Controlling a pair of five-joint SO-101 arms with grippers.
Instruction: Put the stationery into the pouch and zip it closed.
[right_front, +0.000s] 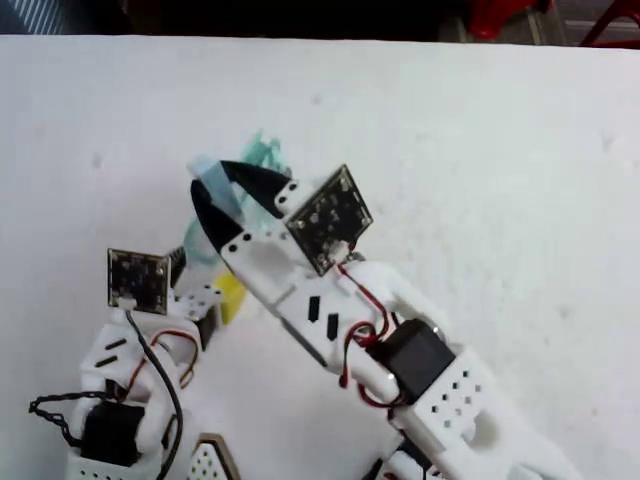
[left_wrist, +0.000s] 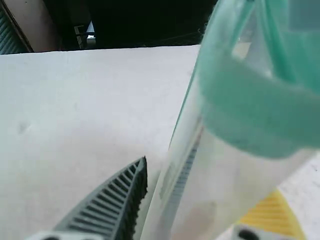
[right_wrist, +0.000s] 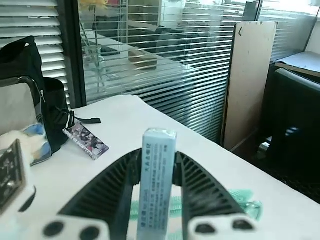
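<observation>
Over the white table, the clear, teal-banded pouch sits against the left gripper — its grip cannot be told — while the right gripper pinches a pale-blue eraser, best lowered squarely over the pouch's mouth before release.

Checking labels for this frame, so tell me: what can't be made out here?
- Whether the pouch zip is open or shut: the left wrist view is too close and blurred; in the high view the right pincer and its pale blue block cover it.
- What the yellow thing is: cut off by the left wrist view's edge; in the high view the left arm hides most of it.
</observation>
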